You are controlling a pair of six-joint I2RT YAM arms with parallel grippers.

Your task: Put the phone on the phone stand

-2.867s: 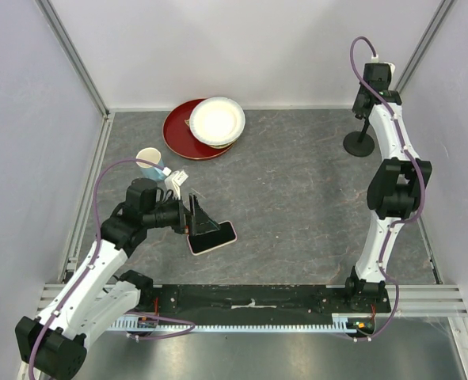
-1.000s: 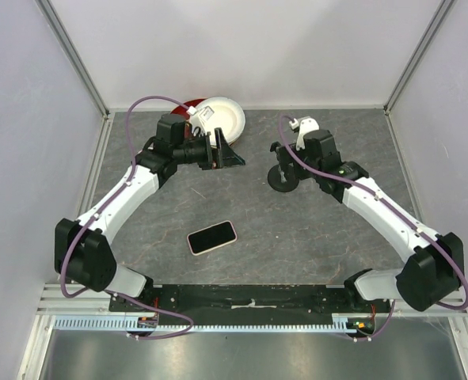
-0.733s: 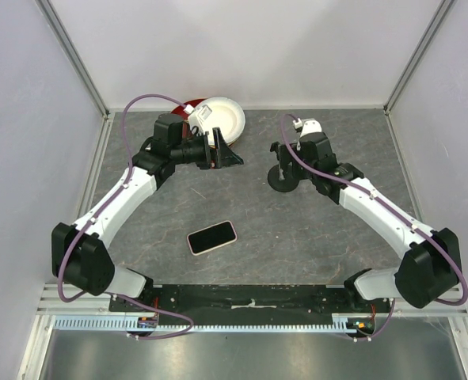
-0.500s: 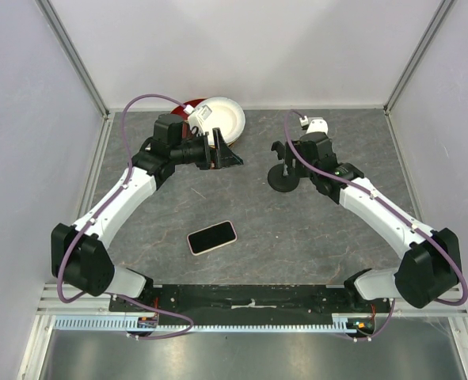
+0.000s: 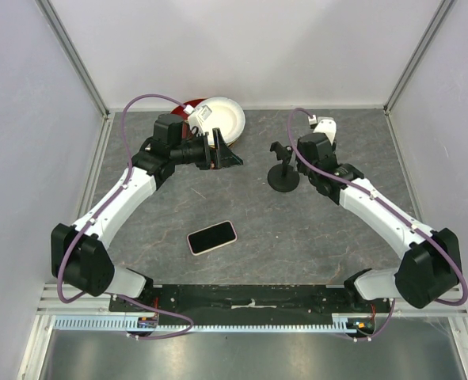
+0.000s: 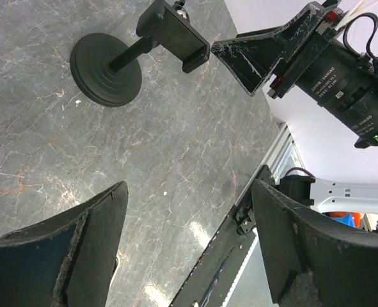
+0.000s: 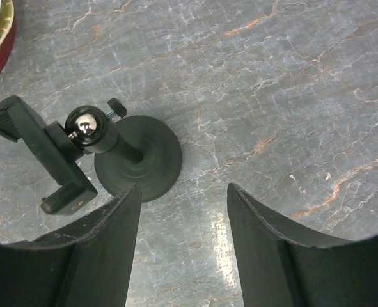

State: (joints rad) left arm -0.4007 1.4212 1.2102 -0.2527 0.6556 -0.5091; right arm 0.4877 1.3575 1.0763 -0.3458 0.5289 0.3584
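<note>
The phone lies flat, screen up, on the grey table in front of the middle, with neither gripper touching it. The black phone stand stands upright on its disc base, its bracket tipped to the left. My right gripper hovers just right of the stand, jaws apart with only table between them. My left gripper hangs open and empty left of the stand, fingers pointing toward it.
A white plate rests on a red plate at the back, just behind my left wrist. Pale walls close in the sides and back. A black rail runs along the near edge.
My right gripper has drawn back to the right off the stand, its jaws opening, and the stand now stands free. The left arm and the phone have not moved in the last second.
</note>
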